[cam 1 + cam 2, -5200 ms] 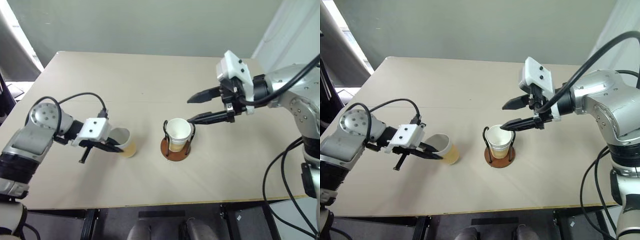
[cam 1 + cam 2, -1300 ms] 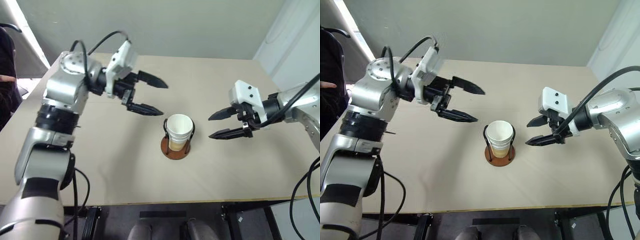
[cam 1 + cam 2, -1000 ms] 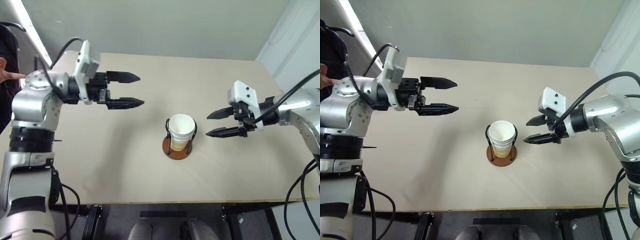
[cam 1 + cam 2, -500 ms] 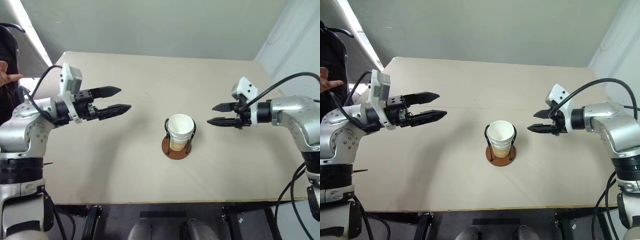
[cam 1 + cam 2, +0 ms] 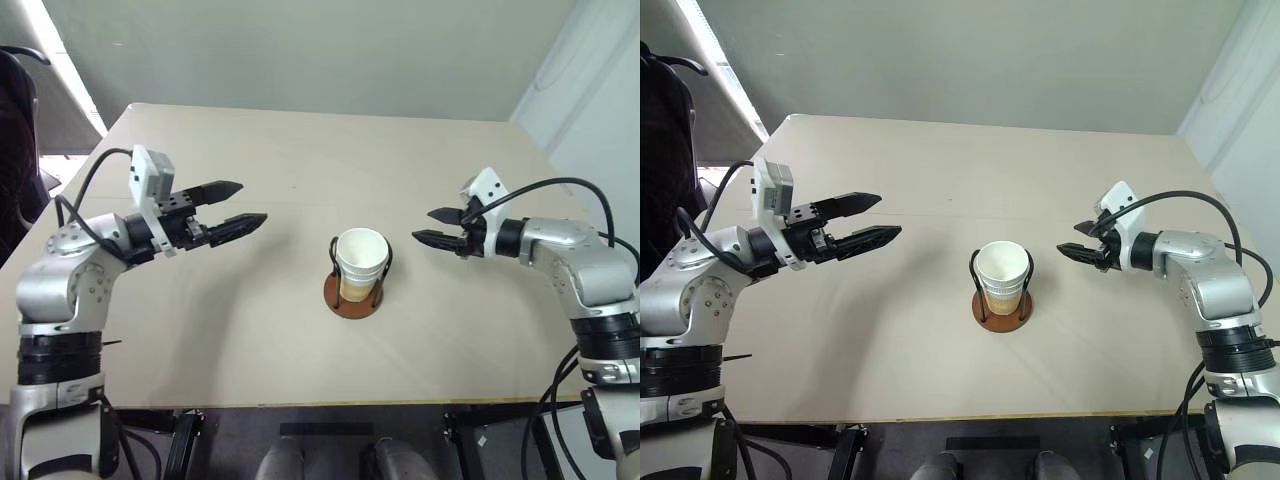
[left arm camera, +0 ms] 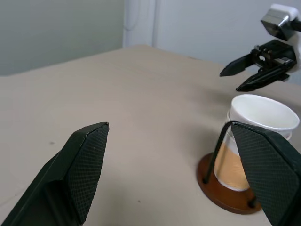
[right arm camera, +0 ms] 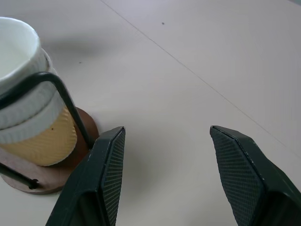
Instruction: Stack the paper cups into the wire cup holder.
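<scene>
While both hang empty, left claw point(image 5: 236, 203) and right claw point(image 5: 428, 226) gape.

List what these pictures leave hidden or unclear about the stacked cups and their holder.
- Cup count: paper cups sit nested, so inner ones hide each other; the head views show rims and outer sides.
- Wire cup holder: the cups cover most of its base.
- Left wrist view: the left pincer's finger covers the stack's lower right side.
</scene>
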{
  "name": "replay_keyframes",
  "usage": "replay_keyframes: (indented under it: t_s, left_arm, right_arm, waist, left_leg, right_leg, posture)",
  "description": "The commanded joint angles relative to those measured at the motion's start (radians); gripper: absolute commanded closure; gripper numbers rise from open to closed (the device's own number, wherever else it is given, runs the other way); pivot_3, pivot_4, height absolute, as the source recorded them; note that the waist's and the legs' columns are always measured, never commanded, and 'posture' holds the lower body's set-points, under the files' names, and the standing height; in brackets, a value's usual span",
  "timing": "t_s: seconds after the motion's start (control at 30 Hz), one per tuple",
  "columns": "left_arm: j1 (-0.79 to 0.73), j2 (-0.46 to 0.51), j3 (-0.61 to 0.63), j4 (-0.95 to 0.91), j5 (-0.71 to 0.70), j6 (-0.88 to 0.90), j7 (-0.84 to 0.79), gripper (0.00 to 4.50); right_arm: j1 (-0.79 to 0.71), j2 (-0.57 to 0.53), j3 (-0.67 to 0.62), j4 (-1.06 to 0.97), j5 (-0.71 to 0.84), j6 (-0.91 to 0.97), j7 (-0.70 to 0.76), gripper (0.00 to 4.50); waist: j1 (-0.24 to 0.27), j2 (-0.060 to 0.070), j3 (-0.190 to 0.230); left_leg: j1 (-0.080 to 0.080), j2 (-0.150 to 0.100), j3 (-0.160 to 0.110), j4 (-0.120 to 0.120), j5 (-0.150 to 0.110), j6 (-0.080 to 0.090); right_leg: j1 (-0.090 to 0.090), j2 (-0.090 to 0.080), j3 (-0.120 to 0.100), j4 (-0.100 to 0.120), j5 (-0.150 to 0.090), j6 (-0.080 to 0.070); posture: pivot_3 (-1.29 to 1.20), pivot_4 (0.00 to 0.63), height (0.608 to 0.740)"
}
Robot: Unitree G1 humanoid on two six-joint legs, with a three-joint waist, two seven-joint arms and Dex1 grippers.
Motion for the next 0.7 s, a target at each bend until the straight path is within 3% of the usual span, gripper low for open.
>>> replay_keyframes:
  t_s: [0.03,0.47,0.7]
  left_arm:
    - [0.010,-0.016,0.002,-0.011,0.019,-0.067,-0.004,0.03]
    - [-0.025,-0.043,-0.007,0.125,-0.020,-0.032,-0.082,0.03]
    - [-0.017,-0.024,0.003,0.108,-0.042,0.011,-0.111,0.03]
  right_arm:
    - [0.004,0.006,-0.044,0.018,-0.020,-0.063,-0.022,1.63]
    - [0.019,0.039,-0.029,0.136,-0.043,-0.275,0.063,1.63]
    - [0.011,0.044,-0.035,0.164,-0.021,-0.248,0.109,1.63]
  waist:
    - [0.000,0.000,0.000]
    - [0.001,0.000,0.000]
    - [0.001,0.000,0.000]
  left_leg:
    - [0.000,0.000,0.000,0.000,0.000,0.000]
    - [0.000,0.000,0.000,0.000,0.000,0.000]
    - [0.000,0.000,0.001,-0.001,0.000,0.000]
  right_leg:
    - [0.000,0.000,0.000,0.000,0.000,0.000]
    - [0.000,0.000,0.000,0.000,0.000,0.000]
    - [0.000,0.000,0.000,-0.001,0.000,0.000]
  posture:
    - [0.00,0.150,0.740]
    - [0.00,0.150,0.740]
    - [0.00,0.150,0.740]
